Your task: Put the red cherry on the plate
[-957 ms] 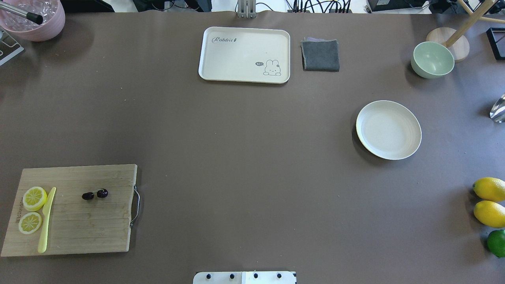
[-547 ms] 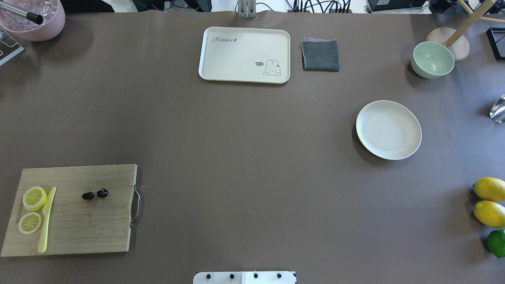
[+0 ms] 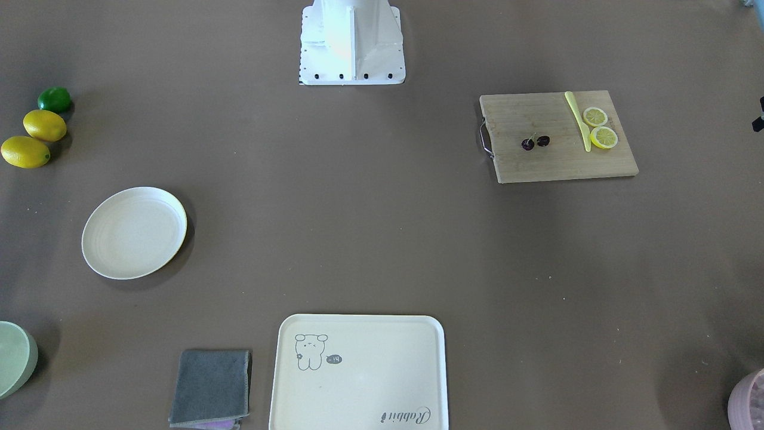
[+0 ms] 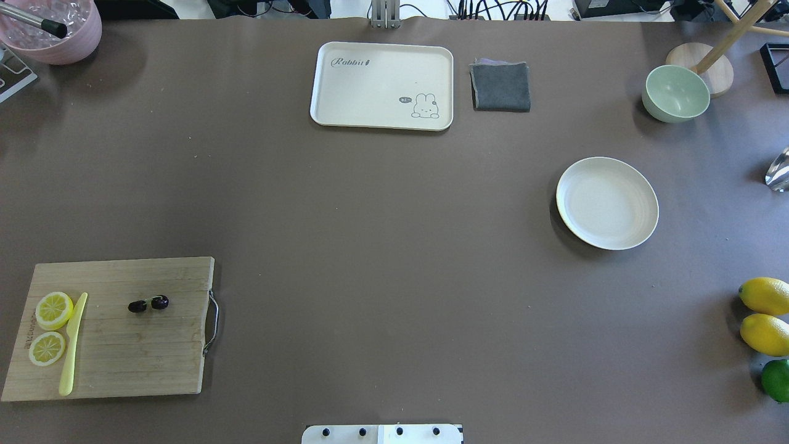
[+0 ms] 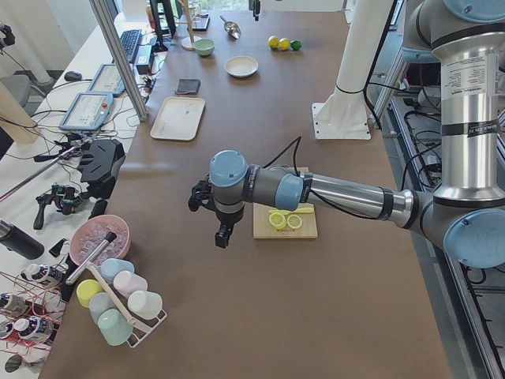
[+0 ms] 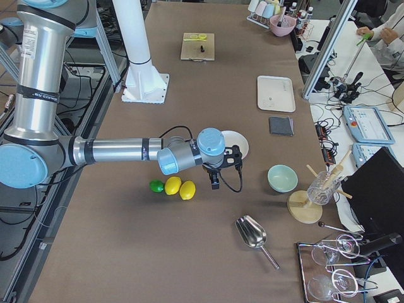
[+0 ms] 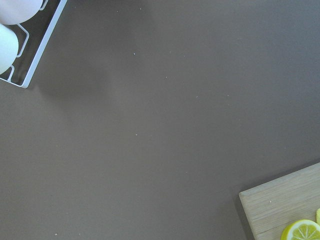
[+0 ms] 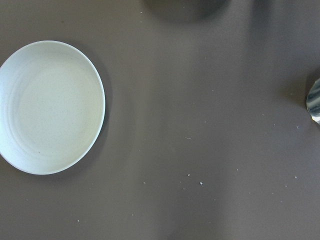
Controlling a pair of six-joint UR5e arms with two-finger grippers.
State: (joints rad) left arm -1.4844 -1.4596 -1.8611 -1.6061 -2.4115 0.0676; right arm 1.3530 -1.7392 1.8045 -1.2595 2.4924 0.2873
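The red cherry [image 4: 148, 304] [image 3: 535, 142], two tiny dark fruits on a green stem, lies on the wooden cutting board [image 4: 154, 357] at the near left. Far to the right, the cream-white plate [image 4: 607, 203] [image 3: 134, 232] [image 8: 50, 107] sits with nothing on it. Only the side views show the grippers. My left gripper [image 5: 223, 237] hangs above the table beyond the board's outer end. My right gripper [image 6: 214, 183] hovers beside the plate, near the lemons. I cannot tell whether either one is open or shut.
Two lemon slices [image 4: 52, 310] and a yellow knife [image 4: 73, 345] share the board. A cream tray [image 4: 382, 86], a grey cloth [image 4: 500, 86] and a green bowl [image 4: 675, 94] line the far side. Two lemons [image 4: 764, 314] and a lime [image 4: 775, 380] sit at the right edge.
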